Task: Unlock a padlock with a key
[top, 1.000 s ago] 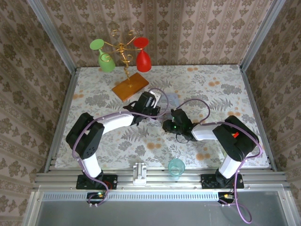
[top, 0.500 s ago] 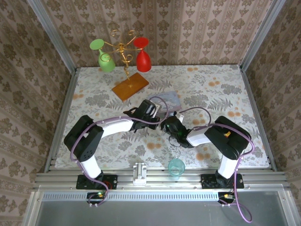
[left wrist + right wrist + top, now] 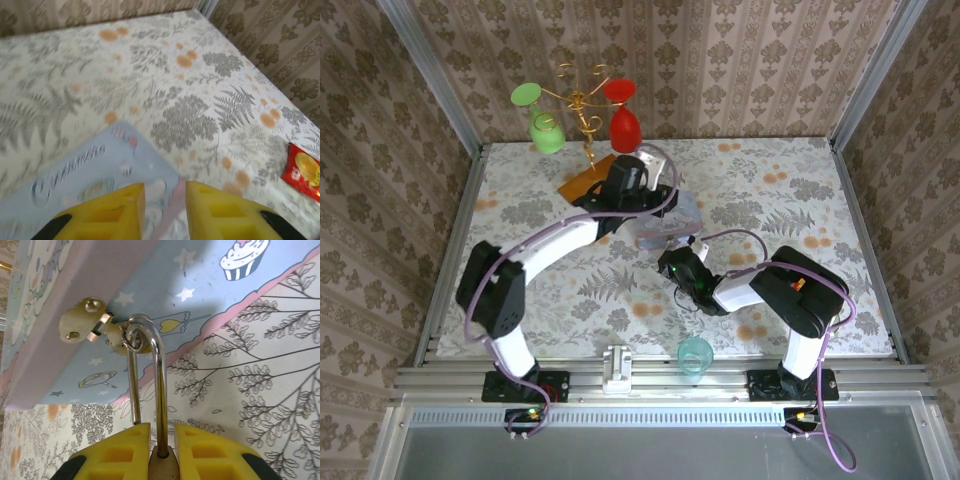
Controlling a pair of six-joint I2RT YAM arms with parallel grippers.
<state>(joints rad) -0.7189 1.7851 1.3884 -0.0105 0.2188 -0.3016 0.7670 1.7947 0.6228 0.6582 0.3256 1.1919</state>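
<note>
Brass padlock (image 3: pixel 163 467) sits clamped between the right gripper (image 3: pixel 159 452) fingers, its shackle through the tin box (image 3: pixel 165 285) hasp. Small, hard and slippery, it needs holding by the body. The left gripper (image 3: pixel 165 210) hovers narrowly parted, carrying nothing visible.

- We see the padlock (image 3: pixel 161 467) as a dull brass block; its shackle (image 3: pixel 150 385) is smooth, mirror-bright silvery metal.
- The hasp (image 3: pixel 85 326) that the shackle hooks through looks like pale brushed metal with shiny rivets.
- The tin box (image 3: pixel 100 295) behind the padlock has a smooth, satiny printed finish in pastel blue and pink.
- The right gripper (image 3: pixel 157 445) pads beside the padlock read as matt yellow plastic, moulded with recesses; the left gripper (image 3: pixel 165 200) looks the same.
- Under the box, the tablecloth (image 3: pixel 800 190) seems a matt printed cloth.
- Behind the box, the stand (image 3: pixel 582 115) is glossy gold wire on a wooden base (image 3: pixel 582 180), holding shiny coloured glasses.
</note>
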